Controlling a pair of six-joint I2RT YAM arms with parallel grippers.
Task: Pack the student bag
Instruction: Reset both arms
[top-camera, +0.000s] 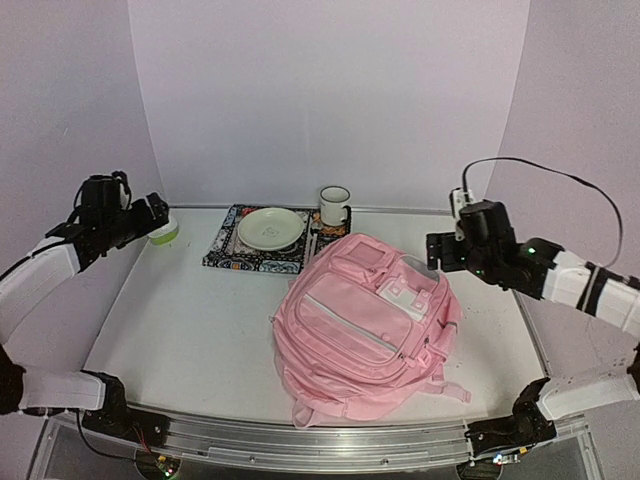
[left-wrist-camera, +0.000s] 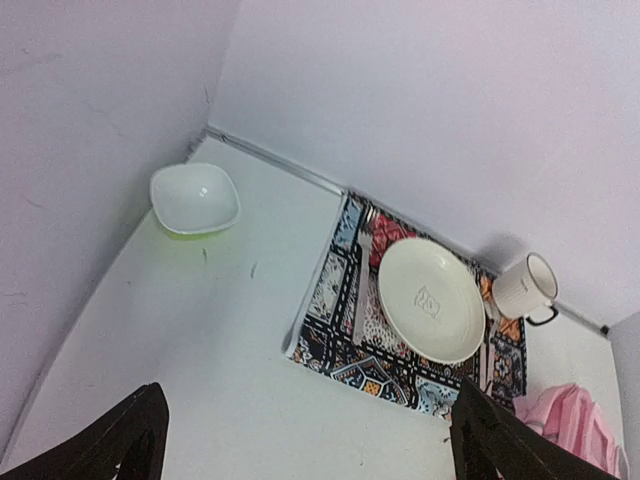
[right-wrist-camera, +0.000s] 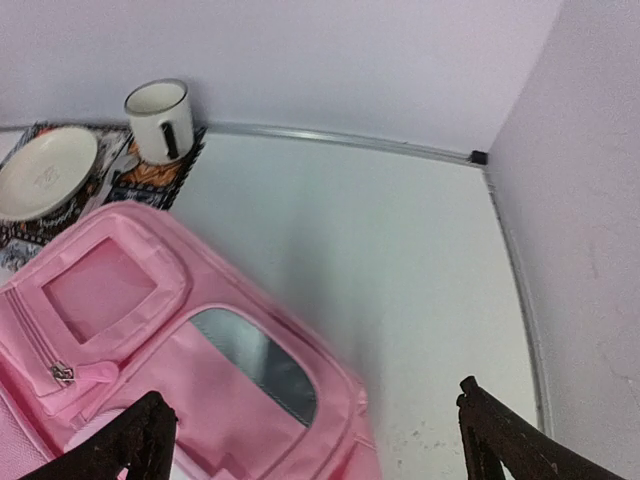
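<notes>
The left hand (left-wrist-camera: 312, 445) hangs spread near a white bowl (left-wrist-camera: 195, 198). The right hand (right-wrist-camera: 315, 440) is spread above the pink backpack (top-camera: 365, 325) on the counter (top-camera: 180, 340).

I see a patterned placemat (top-camera: 222, 252) at the far side of the white table (top-camera: 190, 340), with a cream plate (top-camera: 271, 229) on it. A fork (left-wrist-camera: 361, 290) lies on the mat just left of the plate. A white mug (top-camera: 334, 206) with a dark rim and handle stands at the mat's far right corner. A white bowl (left-wrist-camera: 195, 198), green outside, sits near the left wall, well apart from the mat.
</notes>
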